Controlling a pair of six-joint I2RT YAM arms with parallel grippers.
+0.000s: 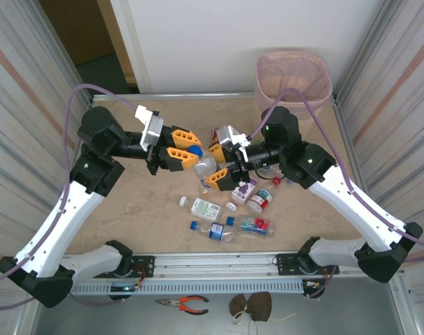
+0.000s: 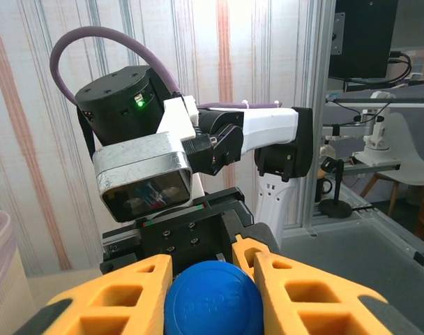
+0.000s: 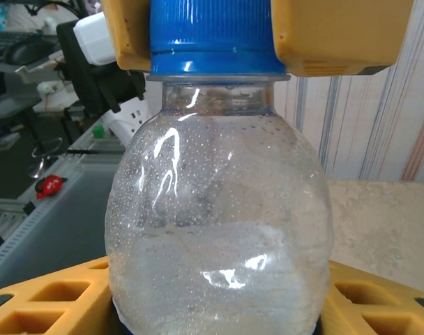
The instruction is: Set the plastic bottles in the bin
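Left gripper: clamped on the blue cap of a clear bottle. Left wrist view shows the cap wedged tight between both orange fingers, no gap on either side.

Clear bottle: held off the surface above its middle, between the two arms, with the cap end toward the left arm. The inner wall is beaded with fine droplets. No label visible.

Right gripper: jaws partly apart, one finger on each side of the bottle's body. Right wrist view shows both fingers flanking the lower body closely. Cannot tell whether they press on it or only stand beside it.

Other bottles: a loose cluster lying on the surface just below the grippers, toward the near edge. Labels are white, blue, red and purple.

Bin: far right corner, upright, pink liner, well apart from the held bottle.

Pliers: in front of the near rail, off the surface.
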